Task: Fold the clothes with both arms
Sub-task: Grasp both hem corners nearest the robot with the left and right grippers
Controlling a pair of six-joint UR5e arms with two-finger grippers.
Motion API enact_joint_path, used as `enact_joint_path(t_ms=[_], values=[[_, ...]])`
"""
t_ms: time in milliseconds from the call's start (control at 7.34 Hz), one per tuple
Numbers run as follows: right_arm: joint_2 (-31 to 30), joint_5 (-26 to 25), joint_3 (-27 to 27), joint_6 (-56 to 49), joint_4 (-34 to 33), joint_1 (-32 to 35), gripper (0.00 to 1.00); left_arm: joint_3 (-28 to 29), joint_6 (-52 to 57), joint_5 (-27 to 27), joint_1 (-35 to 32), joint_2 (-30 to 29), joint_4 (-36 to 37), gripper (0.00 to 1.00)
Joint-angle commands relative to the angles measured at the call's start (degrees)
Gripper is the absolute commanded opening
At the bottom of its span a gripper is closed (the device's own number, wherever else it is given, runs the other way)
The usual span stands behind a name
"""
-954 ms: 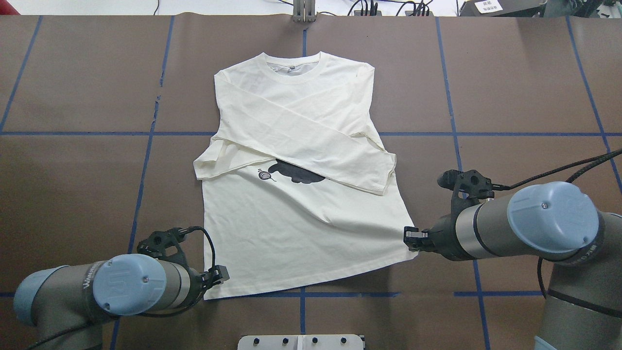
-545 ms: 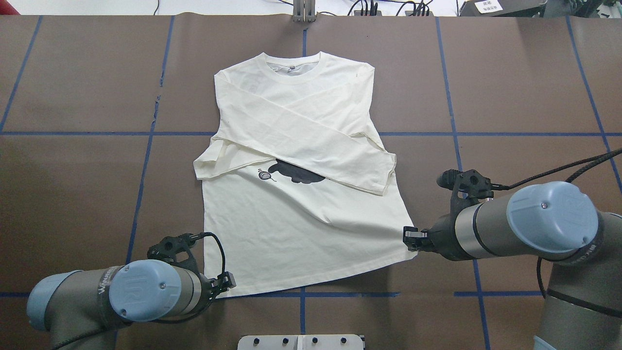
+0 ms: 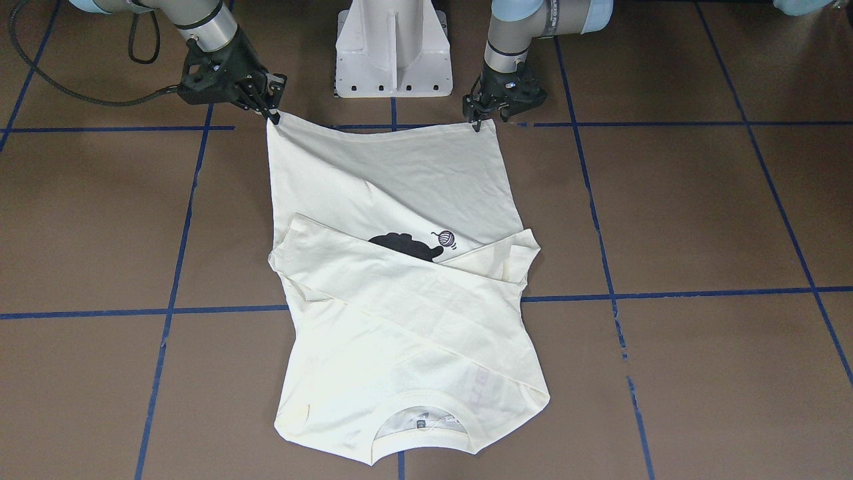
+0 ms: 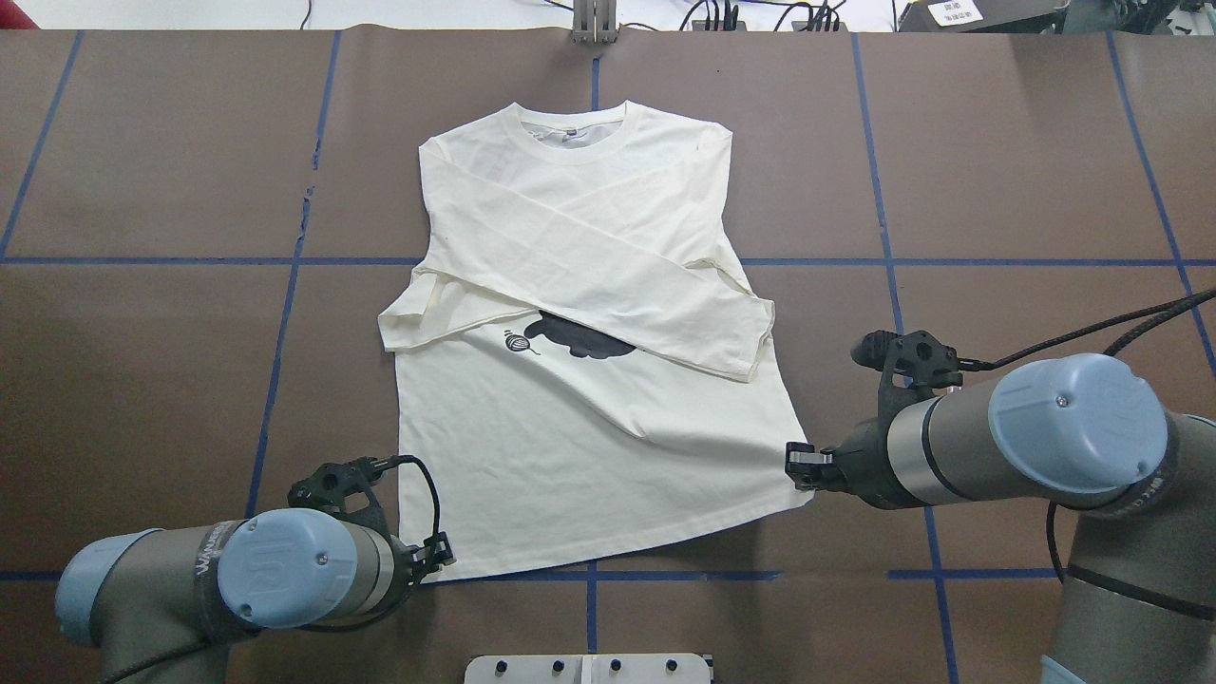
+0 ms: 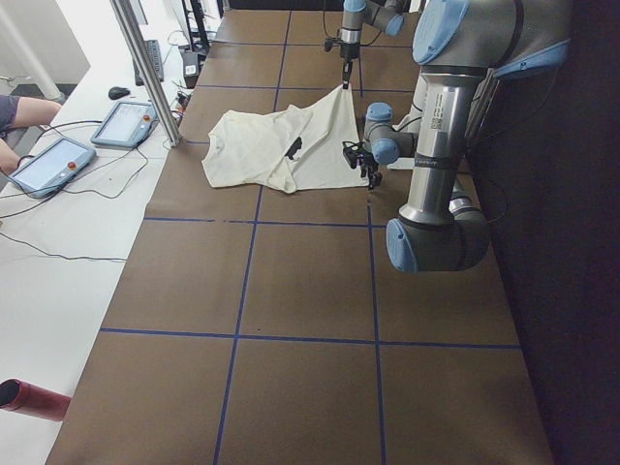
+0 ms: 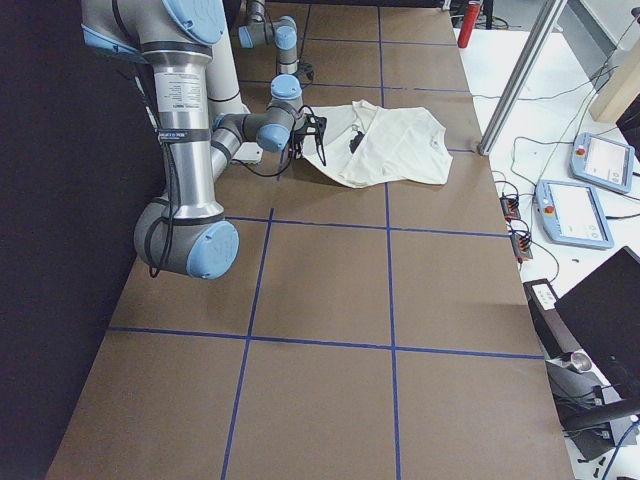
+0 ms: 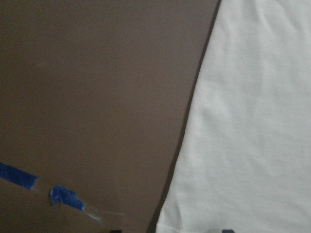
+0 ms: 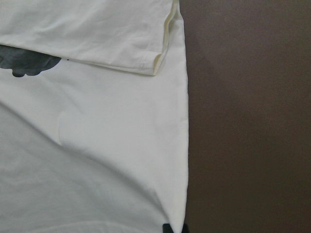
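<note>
Bench [image 4: 142, 399]: brown, taped in blue squares; it carries the shirt flat near its middle, between both arms.
Left arm [image 4: 285, 568]: low over the bench at the shirt's near-left hem corner. I judge it is posted there to take that corner as one of two hold points for a fold.
Left jaws: spread. The wrist view shows two tips apart with the hem corner lying between them; nothing is pinched, and the cloth here lies flat.
Shirt [image 4: 579, 446]: print side up, collar far, hem toward the robot; it lies skewed, the hem slanting up toward the right.
Sleeves [image 4: 617, 285]: both crossed over the chest, so the body is a narrow strip fit for folding end to end. They hide most of the cat print [image 4: 581, 340].
Crease [image 4: 665, 432]: runs from mid-body toward the right corner, likely because the hold there draws the cloth.
Right arm [image 4: 950, 446]: raised at the near-right hem corner, higher than the left.
Right jaws: pressed together on that corner, pinching the shirt; in a side view the corner seems raised off the bench.
Step, as judged: sleeves are in, hem grasp half made.
Risk: lifting on one corner alone would swing the shirt and spill the sleeves.
Next call: the left jaws close over both layers, then both arms carry the hem level toward the collar [image 4: 570, 128].
</note>
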Motion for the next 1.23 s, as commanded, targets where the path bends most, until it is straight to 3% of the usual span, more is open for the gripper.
enact_joint_path(t_ms=[0, 136, 272, 545, 817, 1090], values=[[0.1, 0.0, 0.0, -0.1, 0.0, 0.0, 0.00, 0.4, 0.1, 0.1, -0.4, 0.0, 0.0, 0.66], [0.2, 0.0, 0.0, -0.1, 0.0, 0.1, 0.00, 0.4, 0.1, 0.1, -0.5, 0.0, 0.0, 0.59], [0.2, 0.0, 0.1, -0.1, 0.0, 0.1, 0.00, 0.4, 0.1, 0.1, -0.5, 0.0, 0.0, 0.43], [0.2, 0.0, 0.1, -0.1, 0.0, 0.1, 0.00, 0.4, 0.1, 0.1, -0.4, 0.0, 0.0, 0.03], [0.2, 0.1, 0.1, -0.1, 0.0, 0.1, 0.00, -0.4, 0.3, 0.0, -0.6, -0.1, 0.3, 0.00], [0.0, 3.5, 0.4, -0.1, 0.0, 0.8, 0.00, -6.3, 1.4, -0.4, -0.9, 0.0, 6.5, 0.00]])
